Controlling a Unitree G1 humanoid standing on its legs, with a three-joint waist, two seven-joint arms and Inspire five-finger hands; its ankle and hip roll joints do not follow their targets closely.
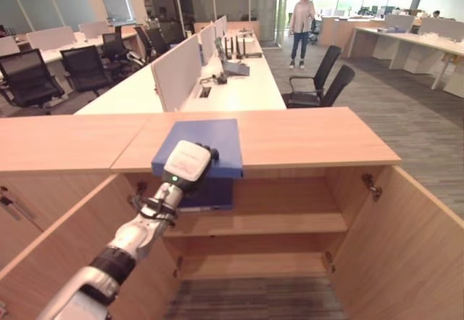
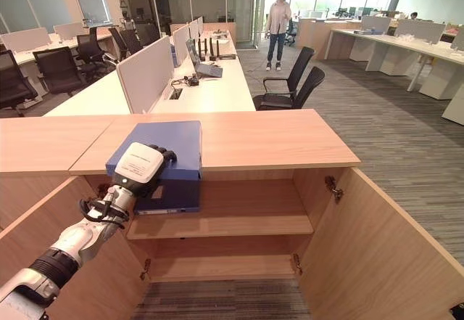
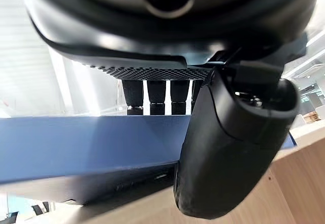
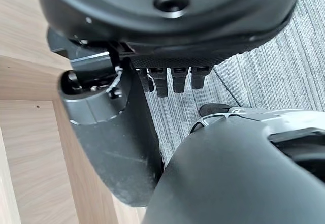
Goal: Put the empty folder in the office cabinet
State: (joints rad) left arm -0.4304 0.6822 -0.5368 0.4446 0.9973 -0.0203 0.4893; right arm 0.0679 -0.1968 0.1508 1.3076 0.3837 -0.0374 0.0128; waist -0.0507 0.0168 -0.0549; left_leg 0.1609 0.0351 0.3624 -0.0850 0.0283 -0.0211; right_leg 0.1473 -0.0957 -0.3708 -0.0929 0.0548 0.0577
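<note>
Left robot hand [image 1: 190, 162] is closing on the blue flat cardboard folder [image 1: 210, 140], fingers on top, thumb beneath, at the front edge of the light wooden cabinet [image 1: 312, 137] top, overhanging its open shelves toward 6 o'clock. Right robot hand [image 4: 127, 148] hangs relaxed, holding nothing.

- No readable text, label, brand, number or sign is showing anywhere in the views.
- The blue folder [image 2: 163, 149], sitting at the centre left of the frame, is showing a plain cover with no lettering that can be made out.
- The wooden cabinet [image 2: 246, 140] is bearing no markings.
</note>
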